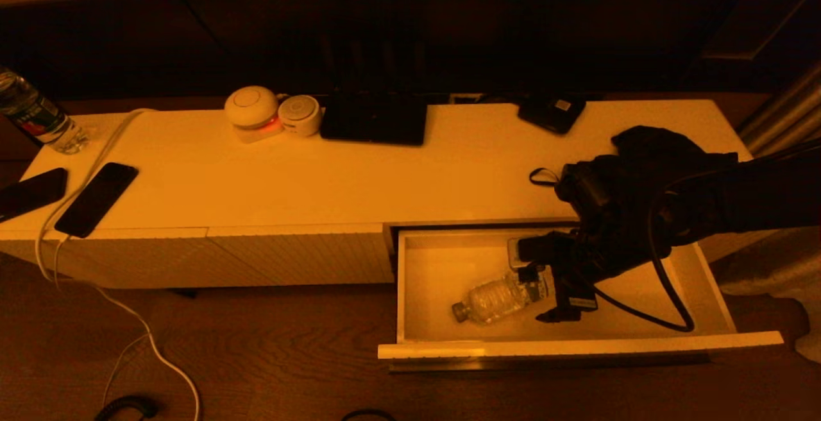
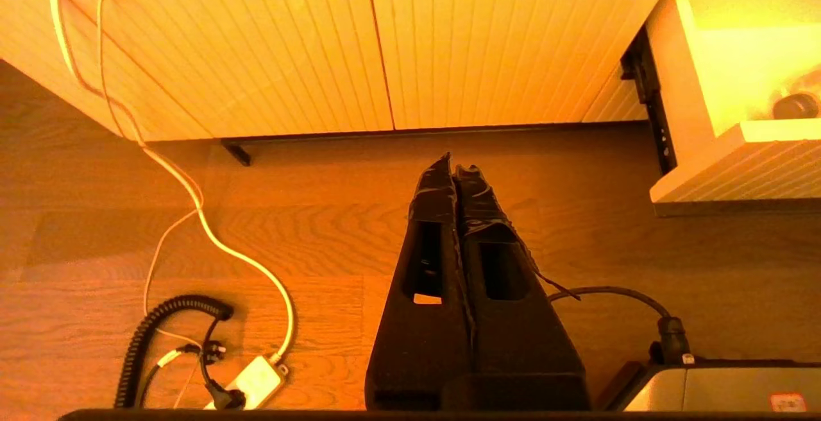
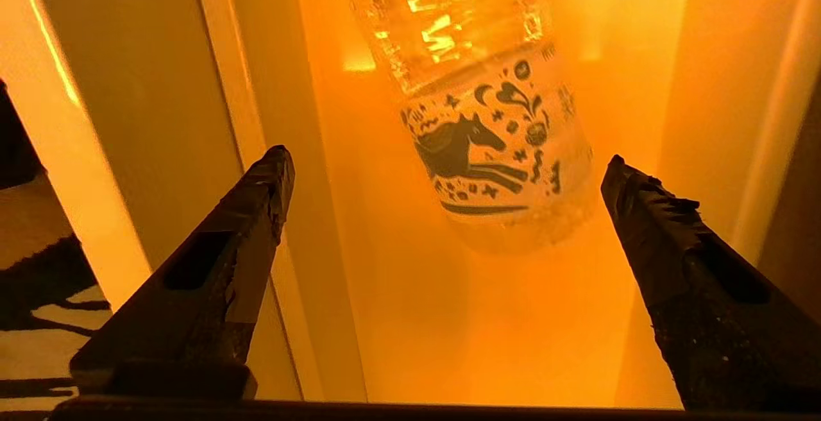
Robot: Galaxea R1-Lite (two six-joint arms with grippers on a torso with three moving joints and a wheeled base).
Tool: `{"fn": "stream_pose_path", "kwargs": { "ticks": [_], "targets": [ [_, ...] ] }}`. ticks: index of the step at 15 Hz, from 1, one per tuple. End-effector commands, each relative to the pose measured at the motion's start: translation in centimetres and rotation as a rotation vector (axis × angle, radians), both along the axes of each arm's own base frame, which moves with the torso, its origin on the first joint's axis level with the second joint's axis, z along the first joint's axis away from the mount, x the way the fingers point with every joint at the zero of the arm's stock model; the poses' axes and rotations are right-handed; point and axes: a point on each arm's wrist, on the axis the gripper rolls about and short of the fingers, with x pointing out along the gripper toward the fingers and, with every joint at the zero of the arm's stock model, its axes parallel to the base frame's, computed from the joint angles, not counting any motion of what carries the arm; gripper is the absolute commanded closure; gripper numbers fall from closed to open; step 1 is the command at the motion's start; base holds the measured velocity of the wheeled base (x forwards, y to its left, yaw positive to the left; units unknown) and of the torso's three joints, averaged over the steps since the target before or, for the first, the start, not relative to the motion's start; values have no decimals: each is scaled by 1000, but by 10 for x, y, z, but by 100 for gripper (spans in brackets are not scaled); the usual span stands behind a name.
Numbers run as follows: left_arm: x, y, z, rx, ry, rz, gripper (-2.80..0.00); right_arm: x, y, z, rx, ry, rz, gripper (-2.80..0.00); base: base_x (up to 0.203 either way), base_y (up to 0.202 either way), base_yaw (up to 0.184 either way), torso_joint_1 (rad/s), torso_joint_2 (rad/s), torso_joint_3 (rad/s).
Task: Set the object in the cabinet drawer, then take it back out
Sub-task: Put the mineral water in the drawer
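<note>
Lying on its side on the floor of the open drawer [image 1: 705, 292] is a small clear plastic bottle [image 1: 497, 299], ribbed along its body, with a dark cap and a pale label band near its base printed with a dark horse figure and small ornaments. Its long axis runs roughly along the drawer's width, tilted a little: the cap points toward the robot's left and slightly toward the drawer front, the base toward the right and slightly toward the cabinet [image 1: 269, 177]. It sits in the left half of the drawer, clear of the side walls as far as can be seen.

The right gripper [image 1: 545, 280] reaches down into the drawer over the base end of the bottle. In the right wrist view the two dark fingers [image 3: 237, 235] are spread wide, one to each side of the bottle's base, with a clear gap between each fingertip and the plastic; nothing is held.

The left gripper [image 2: 457, 171] hangs low over the wood floor [image 2: 321, 228] in front of the cabinet's ribbed panels, its fingers pressed together with nothing between them.

On the cabinet top stand two phones [image 1: 96, 197], a white cable [image 1: 96, 158], a second bottle [image 1: 38, 116] at the far left, two round white devices [image 1: 251, 108] and a flat black box [image 1: 375, 119].
</note>
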Motion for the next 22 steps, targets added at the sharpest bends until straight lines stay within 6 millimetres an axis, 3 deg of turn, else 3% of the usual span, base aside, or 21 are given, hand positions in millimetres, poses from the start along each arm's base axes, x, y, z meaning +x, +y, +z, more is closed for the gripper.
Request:
{"fn": "stream_pose_path", "kwargs": {
  "ticks": [1, 9, 22],
  "targets": [
    [0, 0, 0, 1, 0, 0, 0, 2, 4, -4, -6, 10, 15, -280, 0, 0, 0, 0, 0, 0],
    [0, 0, 0, 1, 0, 0, 0, 12, 17, -19, 19, 57, -30, -280, 0, 0, 0, 0, 0, 0],
    [0, 0, 0, 1, 0, 0, 0, 33, 33, -22, 30, 29, -14, -280, 0, 0, 0, 0, 0, 0]
  ]
}}
